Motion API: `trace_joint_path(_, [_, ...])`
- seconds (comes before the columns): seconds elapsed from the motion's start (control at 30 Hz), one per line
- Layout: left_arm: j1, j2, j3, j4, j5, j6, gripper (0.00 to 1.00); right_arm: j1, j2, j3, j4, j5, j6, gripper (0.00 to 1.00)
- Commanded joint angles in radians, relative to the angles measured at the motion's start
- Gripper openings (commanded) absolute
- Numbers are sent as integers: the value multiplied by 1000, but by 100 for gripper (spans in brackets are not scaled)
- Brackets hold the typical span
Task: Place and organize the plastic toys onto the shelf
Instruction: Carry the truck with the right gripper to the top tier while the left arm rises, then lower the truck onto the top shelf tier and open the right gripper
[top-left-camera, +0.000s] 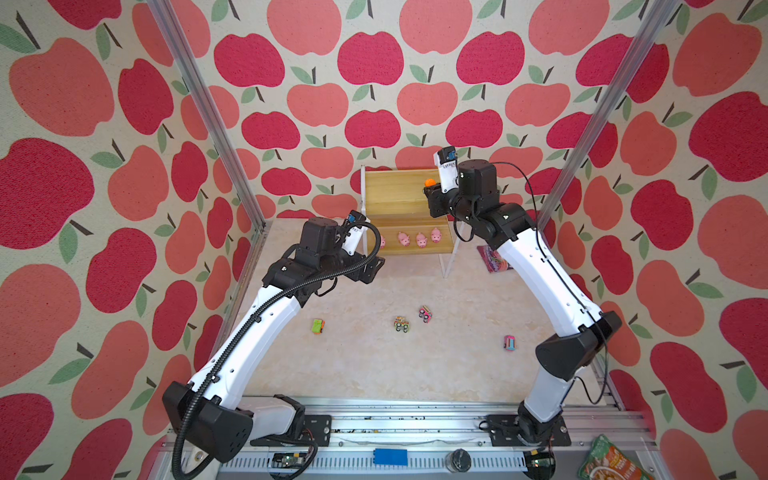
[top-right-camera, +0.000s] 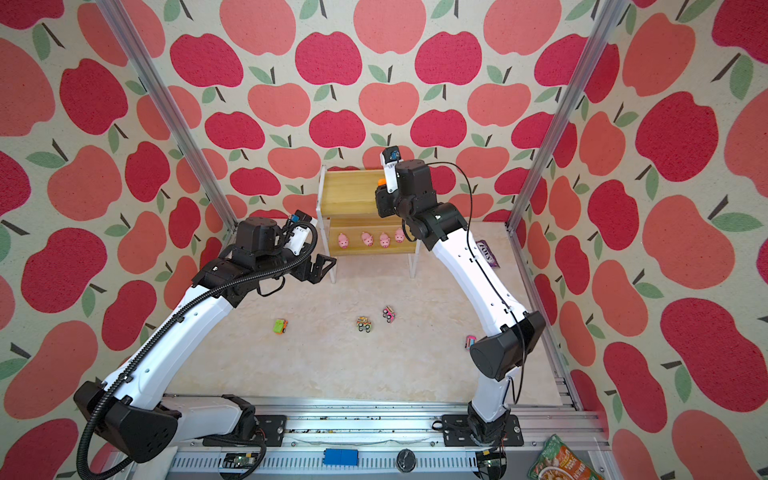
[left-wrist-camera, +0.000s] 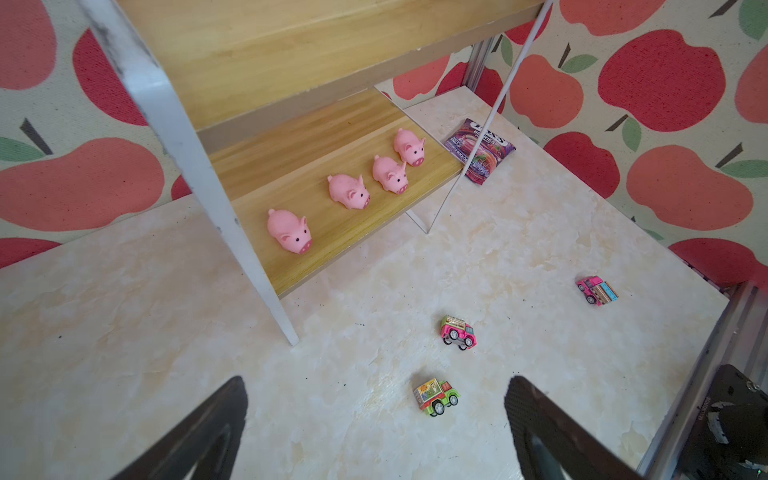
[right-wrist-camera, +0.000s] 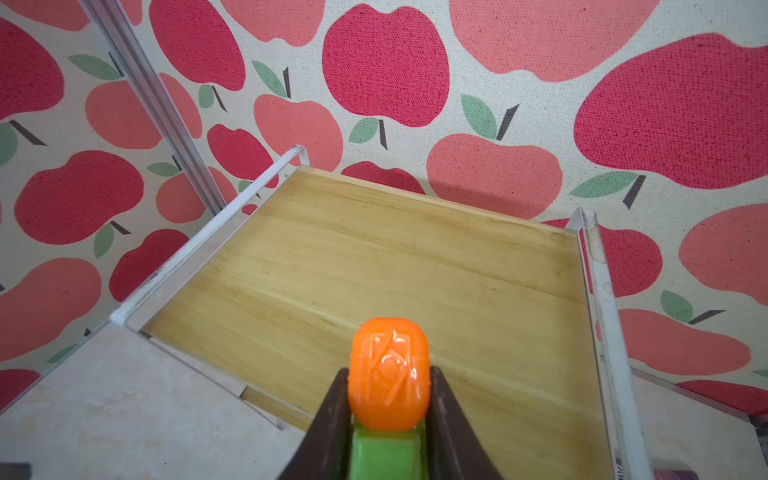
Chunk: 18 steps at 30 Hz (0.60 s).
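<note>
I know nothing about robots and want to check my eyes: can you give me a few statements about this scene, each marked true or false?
1. Four pink pigs stand on the lower board of the shelf. True.
2. The right fingers hold nothing. False: they grip an orange-and-green car over the top board.
3. The left fingers are spread wide and hold nothing. True.
4. Every car is on the shelf. False: four cars sit on the table.
5. The purple bag lies on the shelf. False: it lies on the table beside it.
</note>
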<state>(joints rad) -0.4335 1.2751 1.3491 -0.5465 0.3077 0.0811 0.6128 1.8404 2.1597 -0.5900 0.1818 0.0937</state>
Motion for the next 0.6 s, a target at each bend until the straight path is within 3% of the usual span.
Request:
trace_joint_path(0.0, [-4, -21, -33, 75, 35, 44, 99, -30, 66, 110, -96, 24, -6, 21])
trace_joint_path(0.2, [-5, -2, -54, 103, 61, 19, 99, -53, 148, 194, -123, 80, -5, 21])
trace_joint_path(0.57, [-1, 15, -62, 115, 67, -9, 99, -63, 151, 194, -123, 122, -2, 21])
